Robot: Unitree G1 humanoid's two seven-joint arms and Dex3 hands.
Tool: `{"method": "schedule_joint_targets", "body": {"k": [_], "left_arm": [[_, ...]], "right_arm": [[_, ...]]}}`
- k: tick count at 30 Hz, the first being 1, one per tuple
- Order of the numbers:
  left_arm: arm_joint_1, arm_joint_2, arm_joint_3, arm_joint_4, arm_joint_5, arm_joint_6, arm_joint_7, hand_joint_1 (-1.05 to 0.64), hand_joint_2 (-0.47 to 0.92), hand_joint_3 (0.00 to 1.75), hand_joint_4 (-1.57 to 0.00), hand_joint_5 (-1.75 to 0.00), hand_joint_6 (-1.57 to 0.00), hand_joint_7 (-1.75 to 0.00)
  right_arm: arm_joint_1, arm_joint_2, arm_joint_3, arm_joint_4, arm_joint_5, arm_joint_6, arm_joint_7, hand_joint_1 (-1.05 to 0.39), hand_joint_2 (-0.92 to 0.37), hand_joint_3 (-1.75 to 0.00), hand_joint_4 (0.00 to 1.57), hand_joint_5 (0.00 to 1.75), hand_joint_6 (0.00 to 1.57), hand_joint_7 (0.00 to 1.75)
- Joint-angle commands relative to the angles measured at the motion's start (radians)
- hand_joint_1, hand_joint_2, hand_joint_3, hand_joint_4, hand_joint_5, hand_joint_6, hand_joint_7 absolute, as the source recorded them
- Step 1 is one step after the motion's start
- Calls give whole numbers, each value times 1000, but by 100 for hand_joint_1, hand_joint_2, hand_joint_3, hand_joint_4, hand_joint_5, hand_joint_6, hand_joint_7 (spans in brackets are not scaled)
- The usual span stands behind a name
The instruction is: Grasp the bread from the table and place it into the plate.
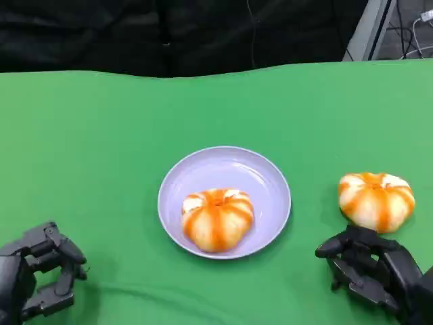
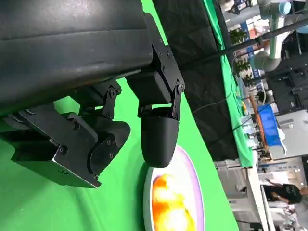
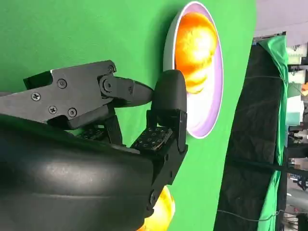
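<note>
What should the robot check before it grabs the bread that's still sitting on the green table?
1. Round orange-striped bread on the table free to take: ok, nothing sits on it.
2. Right hand empty: ok, it holds nothing, fingers closed.
3. Right hand near that bread: ok, just in front of it, not touching.
4. Room in the round lavender plate: not ok for certain; another orange-striped bread already fills its front half, the back half is bare.
5. Left hand out of the way: ok, it sits well off to the plate's left, holding nothing.
</note>
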Motion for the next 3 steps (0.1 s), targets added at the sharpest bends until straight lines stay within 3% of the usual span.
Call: {"method": "schedule_joint_targets", "body": {"k": [1,3], "left_arm": [[10,21,-4,-9,-6,-11,4,11,58,115,-94,-162,-90,-140],[10,21,-5,-9,-9,-11,2,11,59,114,-94,-162,-90,-140]], "right_arm": [[19,-16,-9,6,8,26,-3,-27,-92,-44,64,175,75,104],[19,-16,-9,5,7,28,-4,-27,-92,-43,63,174,75,104]]}}
